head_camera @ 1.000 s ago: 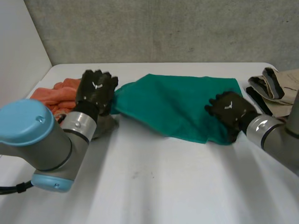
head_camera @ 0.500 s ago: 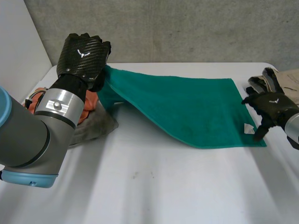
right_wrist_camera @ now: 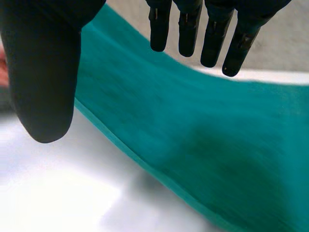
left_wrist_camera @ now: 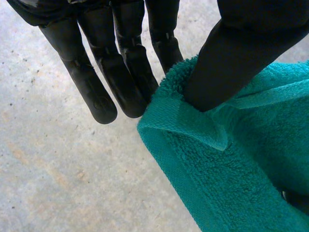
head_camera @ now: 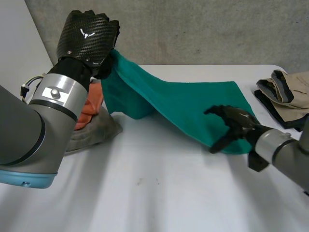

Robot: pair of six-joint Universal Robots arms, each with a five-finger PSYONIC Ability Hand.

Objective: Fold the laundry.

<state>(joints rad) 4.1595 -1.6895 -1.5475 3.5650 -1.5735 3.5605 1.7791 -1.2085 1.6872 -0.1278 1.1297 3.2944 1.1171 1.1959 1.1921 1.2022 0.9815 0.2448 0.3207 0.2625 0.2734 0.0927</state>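
A teal towel (head_camera: pixel 188 106) stretches across the white table (head_camera: pixel 159 193), its left corner lifted high. My left hand (head_camera: pixel 88 41) is raised over the table's far left and pinches that corner; in the left wrist view the thumb (left_wrist_camera: pixel 227 63) presses the towel (left_wrist_camera: pixel 231 174) against the fingers (left_wrist_camera: pixel 120 72). My right hand (head_camera: pixel 235 124) hovers with spread fingers over the towel's near right part, holding nothing. In the right wrist view its fingers (right_wrist_camera: pixel 203 29) and thumb (right_wrist_camera: pixel 46 72) are straight above the towel (right_wrist_camera: pixel 193 140).
An orange cloth (head_camera: pixel 91 104) and a grey cloth (head_camera: pixel 94 133) lie piled at the left behind my left arm. Folded beige and dark garments (head_camera: pixel 285 94) are stacked at the table's right edge. A grey wall stands behind the table.
My left hand rose from the table with the towel's left corner, pulling it up. My right hand let go of the towel, swung out right, then came back over its near right part.
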